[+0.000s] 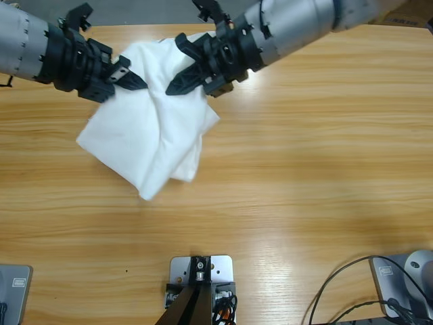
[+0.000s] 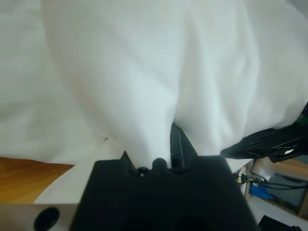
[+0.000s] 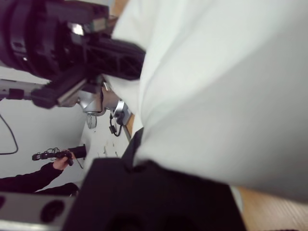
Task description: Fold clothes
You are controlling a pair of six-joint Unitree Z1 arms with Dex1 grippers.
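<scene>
A long wooden table (image 1: 318, 135) of pale, streaked grain fills the high view, glossy at lower right. Black cables (image 1: 338, 291) curl at its lower right corner. In the right wrist view a white wall (image 3: 29, 130) fills the left.

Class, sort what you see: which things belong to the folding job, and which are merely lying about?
Belongs to the job: crumpled plain white fabric T-shirt; left gripper, jaws shut on it; right gripper at the shirt; long wooden table.

Lying about: black cables at the table's edge; person's dark sleeve in the background.
</scene>
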